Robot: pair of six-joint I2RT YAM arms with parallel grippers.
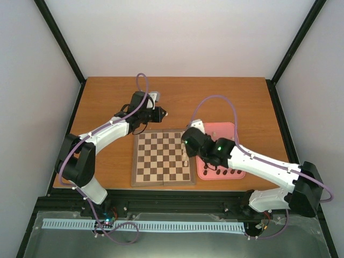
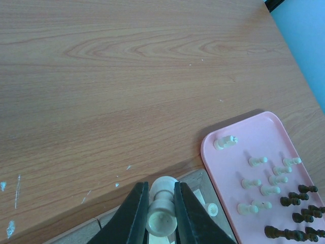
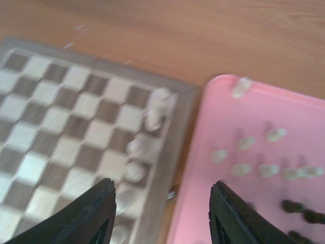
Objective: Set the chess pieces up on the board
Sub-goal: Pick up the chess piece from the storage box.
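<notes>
left gripper [image 2: 161, 187]: clenched on one cream chessman, poised just beyond the far border of the board, about midway along it.
held cream piece [image 2: 161, 216]: one; its long axis runs along the fingers, round base toward the wrist camera, head pointing out past the fingertips toward the bare table [image 1: 107, 102].
board [image 1: 161, 161]: one, lying flat between the two arms.
cream pieces on the board [image 3: 136, 146]: a single file down the column beside the tray; five can be counted in the blurred right wrist view, possibly more at the frame's lower edge; upright or tilted cannot be told.
right gripper [image 3: 162, 185]: jaws released and standing part open, nothing between them, above the board's tray-side border.
pink tray [image 1: 223, 133]: one, just beside the board's right edge.
cream pieces on the tray [image 2: 257, 161]: about nine, all standing upright.
dark pieces on the tray [image 2: 294, 195]: at least seven, standing upright at the tray's near end; the frame edge cuts off the full count.
</notes>
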